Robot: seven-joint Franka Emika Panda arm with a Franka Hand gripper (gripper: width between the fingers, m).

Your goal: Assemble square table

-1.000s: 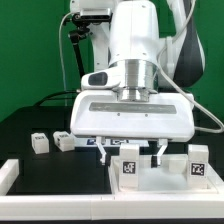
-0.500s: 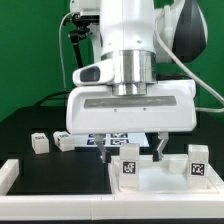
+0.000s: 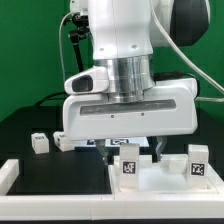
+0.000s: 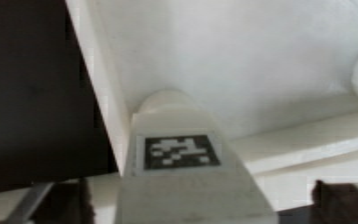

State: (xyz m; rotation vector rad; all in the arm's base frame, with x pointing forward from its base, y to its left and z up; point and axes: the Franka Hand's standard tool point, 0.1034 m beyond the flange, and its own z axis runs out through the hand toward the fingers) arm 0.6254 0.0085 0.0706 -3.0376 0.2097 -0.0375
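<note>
The white square panel [image 3: 160, 182] lies at the front right, rimmed side up. Two short white legs with marker tags stand on it: one [image 3: 128, 166] at its near left corner, one [image 3: 198, 166] at the exterior view's right. My gripper [image 3: 132, 151] hangs over the left leg, open, with a finger on each side. In the wrist view this leg [image 4: 179, 150] stands between the two dark fingers [image 4: 51, 200] with a gap on both sides, on the panel [image 4: 247, 60]. Two loose legs [image 3: 40, 142] [image 3: 63, 140] lie on the black table.
The marker board [image 3: 112, 143] lies behind the panel, mostly hidden under the hand. A long white bar [image 3: 60, 196] edges the black surface along the front and the exterior view's left. A green wall stands behind the arm.
The hand has risen a little. The fingers stay apart around the left leg. No part has moved.
</note>
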